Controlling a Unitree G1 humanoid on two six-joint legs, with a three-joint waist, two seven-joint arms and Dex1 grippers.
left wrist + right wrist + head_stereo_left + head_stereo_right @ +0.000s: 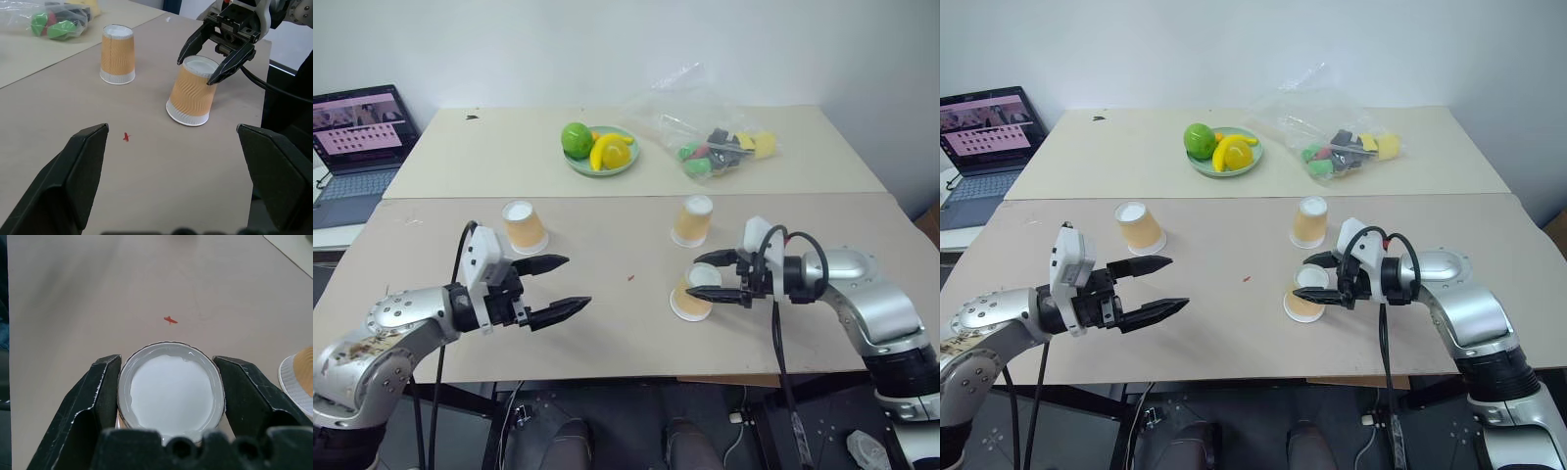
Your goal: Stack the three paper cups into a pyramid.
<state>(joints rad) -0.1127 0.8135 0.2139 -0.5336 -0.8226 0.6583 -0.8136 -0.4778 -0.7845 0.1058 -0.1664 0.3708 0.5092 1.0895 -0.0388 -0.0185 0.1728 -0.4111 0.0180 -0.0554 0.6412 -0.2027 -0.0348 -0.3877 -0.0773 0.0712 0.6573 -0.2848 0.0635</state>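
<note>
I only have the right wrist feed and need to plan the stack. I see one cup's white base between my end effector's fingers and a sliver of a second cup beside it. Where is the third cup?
Observer: The third cup stands upside down on the left of the near table, just beyond the left end effector.
Operator: Is that end effector free?
Observer: Yes, it is open and holds nothing.
Operator: Is my cup sitting flat?
Observer: No. The left wrist view shows the held cup leaning in the right end effector, while the second cup stands square behind it.
</note>
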